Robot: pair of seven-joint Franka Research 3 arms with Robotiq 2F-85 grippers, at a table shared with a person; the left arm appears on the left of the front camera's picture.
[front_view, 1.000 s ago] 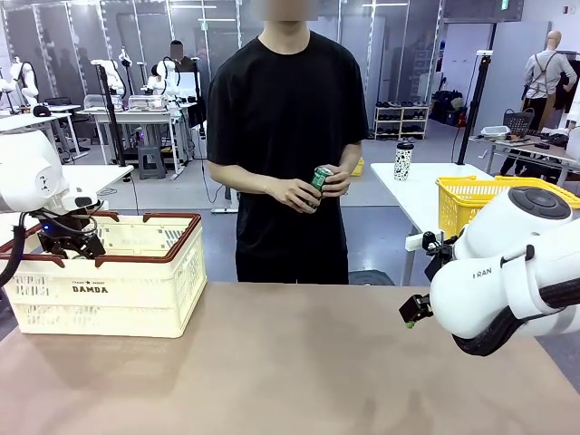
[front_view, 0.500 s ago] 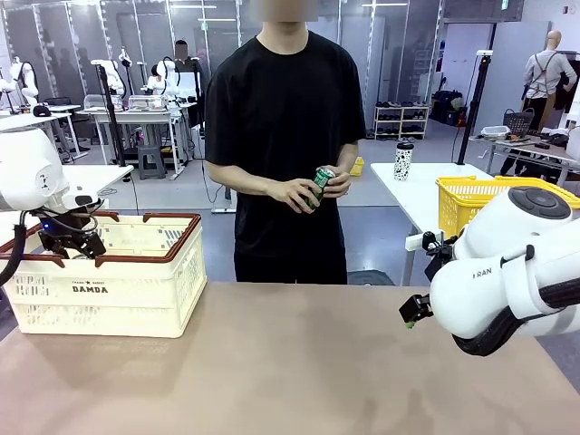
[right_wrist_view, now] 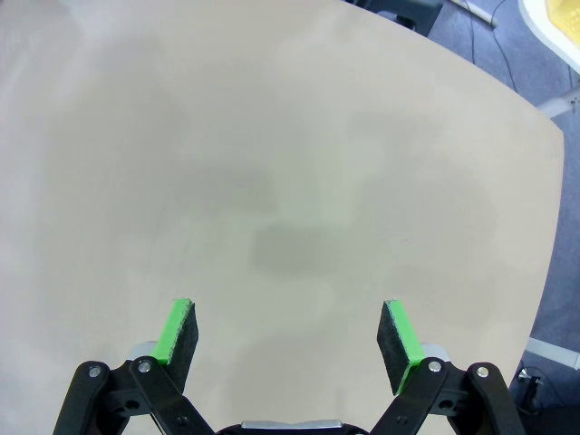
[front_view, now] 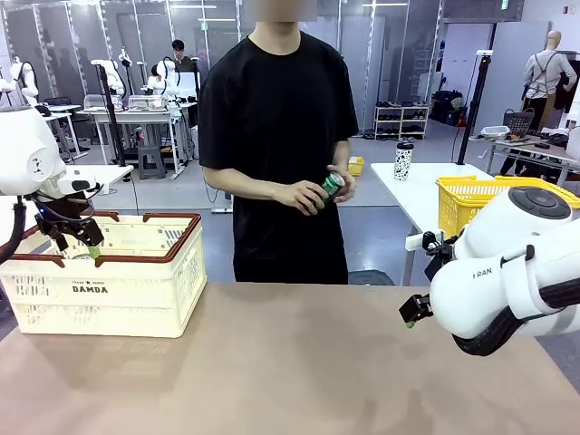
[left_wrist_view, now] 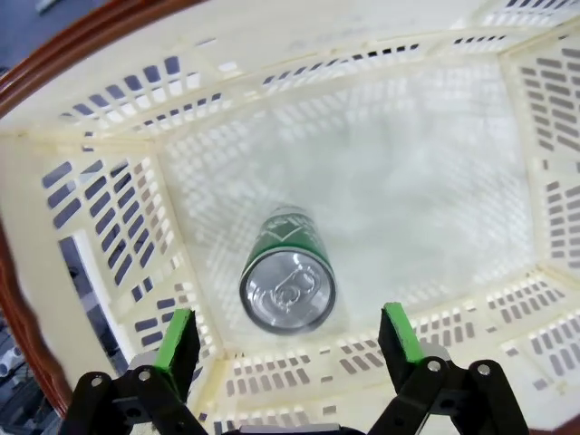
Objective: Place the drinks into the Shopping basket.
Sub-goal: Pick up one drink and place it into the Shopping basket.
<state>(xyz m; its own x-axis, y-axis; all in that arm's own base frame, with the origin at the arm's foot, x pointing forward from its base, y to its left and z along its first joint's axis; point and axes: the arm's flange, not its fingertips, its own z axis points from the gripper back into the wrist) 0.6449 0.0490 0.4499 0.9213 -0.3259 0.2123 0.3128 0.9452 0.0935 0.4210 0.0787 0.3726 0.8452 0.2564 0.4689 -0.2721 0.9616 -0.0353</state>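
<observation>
**Handling.** Judged as thin metal cylinders, the drinks are stiff end to end, but the walls are likely denting under a hard squeeze and sliding on smooth pads. A hold across the mid-body looks soundest. Weight cannot be told.

**Location.** One green can [left_wrist_view: 288, 281] is sitting inside the Shopping basket [front_view: 109, 281], lid toward the wrist camera; whether it is standing or leaning cannot be settled. A second green can [front_view: 332, 186] is being held in the person's hands [front_view: 304, 195], well beyond the basket's far side.

**Grippers.** The left gripper [left_wrist_view: 288, 340] is hovering above the basket's interior, fingers spread, clear of the can. The right gripper [right_wrist_view: 288, 340] is hanging over the table [front_view: 299, 362], well apart from the basket, fingers spread and gripping nothing.

**Contents.** The basket is showing that single can.
</observation>
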